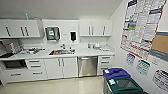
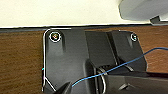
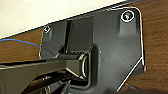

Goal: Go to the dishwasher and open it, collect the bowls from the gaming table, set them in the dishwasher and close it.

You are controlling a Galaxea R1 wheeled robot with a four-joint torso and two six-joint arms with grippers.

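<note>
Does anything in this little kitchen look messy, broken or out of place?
Nothing stands out. The stainless-steel dishwasher under the white counter is shut, the white cabinet doors are closed, and the blue-lidded bin and green-lidded bin stand upright.

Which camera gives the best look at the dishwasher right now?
The head view: the dishwasher faces it, steel door shut, under the counter right of the sink. Both wrist views show robot parts over brown wood grain and a pale surface instead.
</note>
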